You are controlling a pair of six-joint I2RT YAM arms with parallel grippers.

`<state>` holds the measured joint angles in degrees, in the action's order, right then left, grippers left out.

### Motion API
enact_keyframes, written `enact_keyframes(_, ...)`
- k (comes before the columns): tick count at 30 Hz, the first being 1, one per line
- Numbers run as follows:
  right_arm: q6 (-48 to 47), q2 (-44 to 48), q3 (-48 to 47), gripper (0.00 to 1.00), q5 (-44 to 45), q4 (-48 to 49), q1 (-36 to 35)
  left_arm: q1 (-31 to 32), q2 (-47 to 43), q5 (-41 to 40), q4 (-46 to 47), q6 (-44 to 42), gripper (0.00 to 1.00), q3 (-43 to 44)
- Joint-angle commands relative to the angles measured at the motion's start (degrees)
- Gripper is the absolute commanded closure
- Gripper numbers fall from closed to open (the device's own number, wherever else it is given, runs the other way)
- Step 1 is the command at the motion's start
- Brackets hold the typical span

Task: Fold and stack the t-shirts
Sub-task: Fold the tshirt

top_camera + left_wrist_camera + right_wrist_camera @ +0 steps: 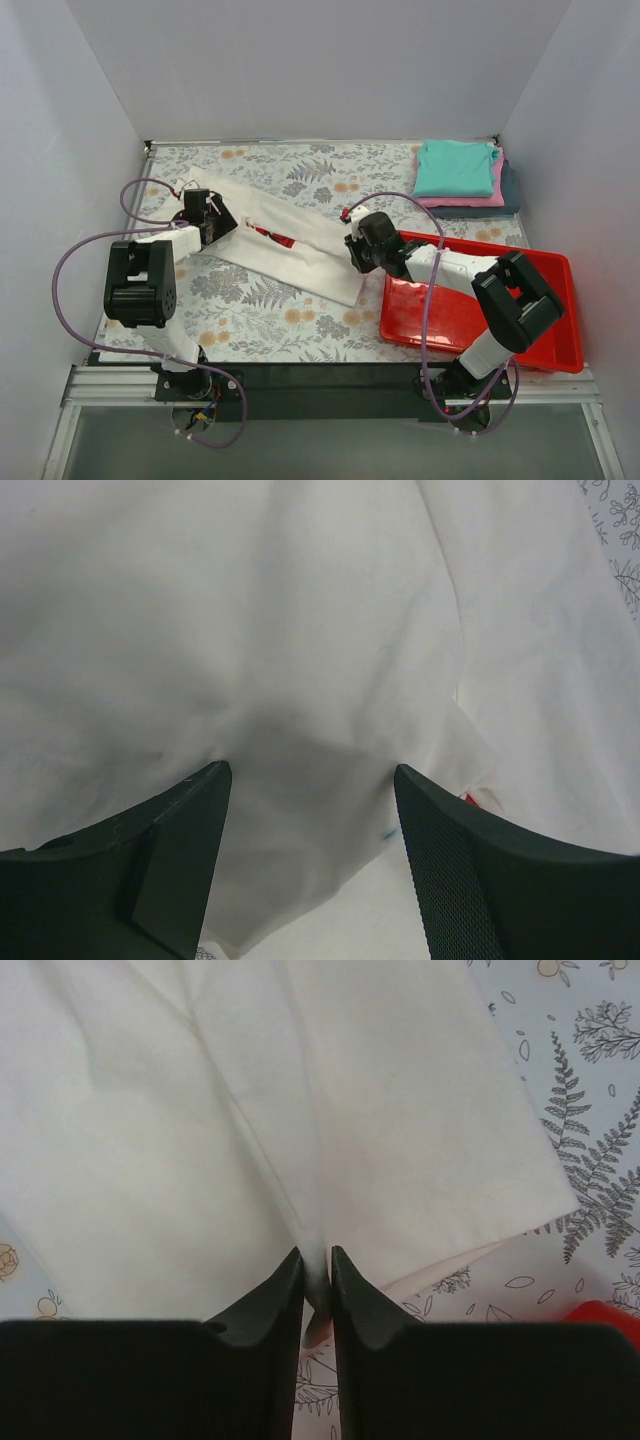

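The white t-shirt (290, 245) lies folded into a long strip, running diagonally from back left to front middle of the table. A bit of its red logo (277, 237) shows at a fold. My left gripper (218, 215) is at the strip's left end with its jaws open, and white cloth (300, 660) bulges between the fingers (190, 830). My right gripper (356, 252) is at the strip's right end, shut on a pinched fold of the shirt (400, 1110). Folded teal (455, 166), pink (494, 195) and dark blue-grey (510, 195) tees are stacked at the back right.
A red plastic tray (545, 330) lies at the front right, under my right arm. The floral tablecloth (270, 310) covers the table. White walls enclose the back and both sides. A red corner (610, 1318) shows in the right wrist view.
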<state>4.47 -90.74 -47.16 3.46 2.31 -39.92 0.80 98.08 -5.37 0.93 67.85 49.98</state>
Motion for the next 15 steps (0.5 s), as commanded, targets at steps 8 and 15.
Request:
enact_keyframes(8, -0.4, 0.7, -1.5, 0.92, 2.2, -7.5, -5.0, -0.6, 1.5, -0.3, -5.4, -1.8, 0.38, 1.0)
enact_keyframes(15, -0.8, 1.4, -1.5, 0.76, 3.2, -10.0, -7.6, -0.7, 1.4, -1.0, -5.9, -2.1, 0.38, 1.2)
